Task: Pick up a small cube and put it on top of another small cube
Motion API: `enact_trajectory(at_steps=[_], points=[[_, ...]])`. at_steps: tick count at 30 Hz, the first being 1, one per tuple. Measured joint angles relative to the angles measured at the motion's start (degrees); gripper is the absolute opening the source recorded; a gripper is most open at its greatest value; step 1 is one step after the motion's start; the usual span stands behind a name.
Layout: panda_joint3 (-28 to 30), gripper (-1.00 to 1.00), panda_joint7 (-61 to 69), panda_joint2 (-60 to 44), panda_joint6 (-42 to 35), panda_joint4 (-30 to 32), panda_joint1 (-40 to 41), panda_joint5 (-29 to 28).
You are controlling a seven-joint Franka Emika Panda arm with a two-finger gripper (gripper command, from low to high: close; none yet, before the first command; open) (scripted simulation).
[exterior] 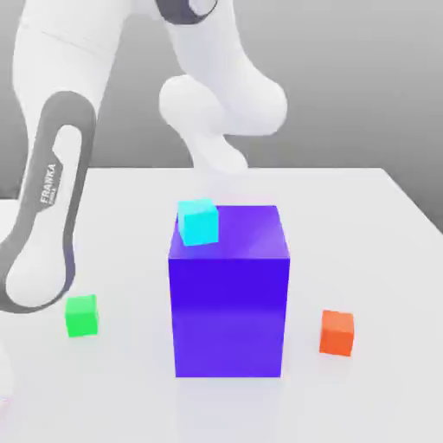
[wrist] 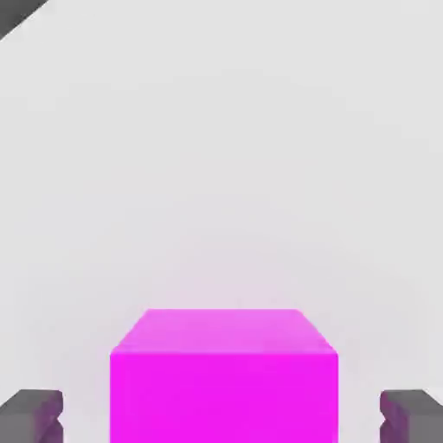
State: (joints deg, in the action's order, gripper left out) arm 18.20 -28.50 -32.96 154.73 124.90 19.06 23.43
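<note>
Matte magenta small cube [wrist: 223, 376] (sharp-edged) between jaws.

White table [exterior: 381, 216], plain grey wall [exterior: 346, 78] behind.

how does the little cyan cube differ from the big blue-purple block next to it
The small cyan cube is far smaller than the big blue-purple block. Its colour is pale cyan, while the block is deep blue-purple. In the exterior view the cube shows at the block's upper left corner, while the block stands on the white table. Both are plain, box-shaped solids.
</note>
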Motion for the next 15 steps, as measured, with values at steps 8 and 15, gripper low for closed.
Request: enact_trajectory(at_steps=[8,15], points=[[3.9,-1.0,-2.87,7.02,-4.94,2.07,-2.92,-4.15],[6.06,-1.0,0.21,19.62,-5.0,15.24,-3.34,-6.82]])
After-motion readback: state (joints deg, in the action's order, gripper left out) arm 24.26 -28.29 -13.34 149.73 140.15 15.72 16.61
